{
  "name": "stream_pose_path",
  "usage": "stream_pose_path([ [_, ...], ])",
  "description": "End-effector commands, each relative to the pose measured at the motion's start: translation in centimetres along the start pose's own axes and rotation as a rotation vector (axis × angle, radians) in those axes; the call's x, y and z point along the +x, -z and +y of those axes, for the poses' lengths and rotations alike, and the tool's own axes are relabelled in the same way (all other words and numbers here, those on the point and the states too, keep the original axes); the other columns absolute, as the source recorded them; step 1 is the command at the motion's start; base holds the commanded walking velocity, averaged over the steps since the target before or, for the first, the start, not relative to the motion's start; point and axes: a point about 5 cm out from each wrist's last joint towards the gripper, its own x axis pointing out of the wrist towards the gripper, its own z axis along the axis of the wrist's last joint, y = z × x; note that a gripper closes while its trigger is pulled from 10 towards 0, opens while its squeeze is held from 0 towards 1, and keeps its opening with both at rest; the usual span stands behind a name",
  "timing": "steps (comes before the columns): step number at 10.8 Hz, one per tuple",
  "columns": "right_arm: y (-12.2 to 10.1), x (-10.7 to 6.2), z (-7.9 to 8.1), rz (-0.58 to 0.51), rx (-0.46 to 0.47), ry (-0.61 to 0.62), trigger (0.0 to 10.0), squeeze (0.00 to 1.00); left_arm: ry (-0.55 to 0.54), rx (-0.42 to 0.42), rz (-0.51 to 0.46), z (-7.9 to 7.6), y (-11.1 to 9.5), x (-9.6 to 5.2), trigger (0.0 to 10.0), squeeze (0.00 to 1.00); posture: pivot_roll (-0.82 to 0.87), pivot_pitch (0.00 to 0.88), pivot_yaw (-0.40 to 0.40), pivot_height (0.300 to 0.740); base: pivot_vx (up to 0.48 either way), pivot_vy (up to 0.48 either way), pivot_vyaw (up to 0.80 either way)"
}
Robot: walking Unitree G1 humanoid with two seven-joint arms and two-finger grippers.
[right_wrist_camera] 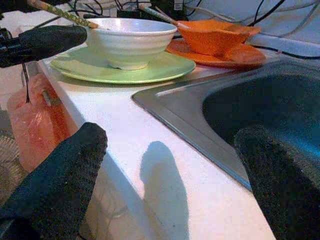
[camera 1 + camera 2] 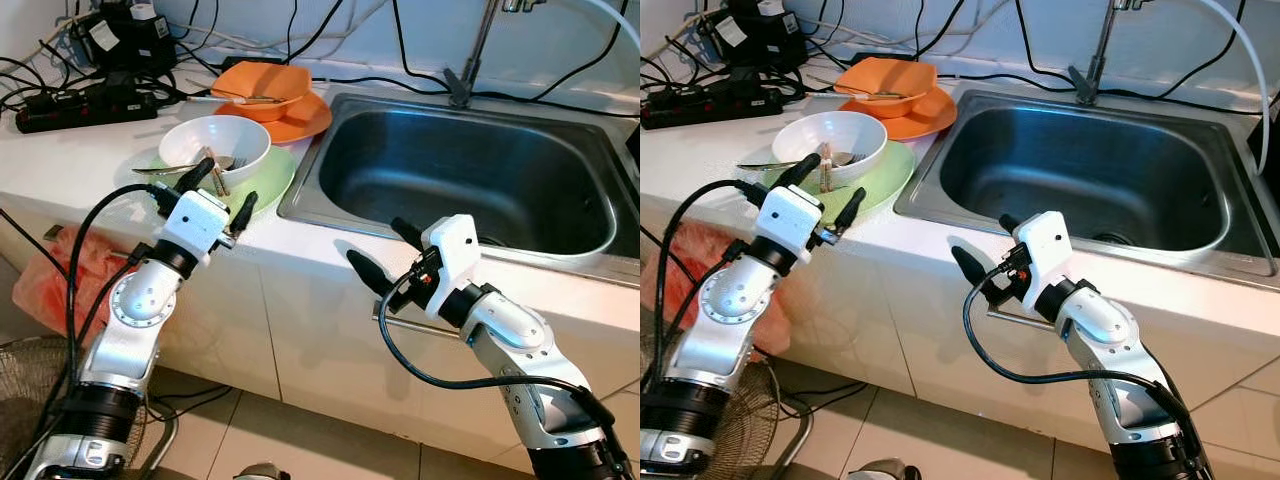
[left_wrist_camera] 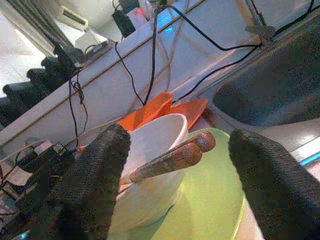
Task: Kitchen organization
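Upper left of the frame, the white bowl (image 2: 214, 146) on the green plate (image 2: 268, 185) looks brittle and slick, best taken by its rim; left claw (image 2: 218, 195) spread beside it, right claw (image 2: 382, 253) spread lower centre.

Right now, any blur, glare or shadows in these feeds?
Eye views: sharp, mild sheen on the sink. Left wrist view: soft, pincer fingers blurry, bowl fair. Right wrist view: near fingers blurred, a shadow on the counter.
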Motion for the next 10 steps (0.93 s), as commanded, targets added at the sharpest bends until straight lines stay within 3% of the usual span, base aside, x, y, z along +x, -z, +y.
stream_pose_path([
  [1, -0.31, -0.29, -0.42, -0.019, -0.015, 0.008, 10.0, 0.00, 0.024, 0.010, -0.005, 0.10, 0.12, -0.06, 0.0, 0.00, 0.17, 0.027, 0.053, 0.740, 0.000, 0.000, 0.00],
  [4, -0.69, 0.11, -0.84, -0.025, -0.047, -0.024, 10.0, 0.00, 0.038, -0.001, -0.017, -0.19, 0.08, 0.11, 0.0, 0.00, 0.17, 0.026, 0.042, 0.740, 0.000, 0.000, 0.00],
  [7, -0.49, 0.21, -0.27, -0.010, -0.052, -0.095, 10.0, 0.00, 0.036, -0.001, -0.023, -0.23, 0.06, 0.06, 0.0, 0.00, 0.17, 0.029, 0.051, 0.740, 0.000, 0.000, 0.00],
  [10, -0.79, 0.12, -1.14, 0.002, -0.118, -0.126, 10.0, 0.00, 0.049, -0.001, -0.025, -0.26, 0.02, 0.08, 0.0, 0.00, 0.16, 0.033, 0.070, 0.740, 0.000, 0.000, 0.00],
])
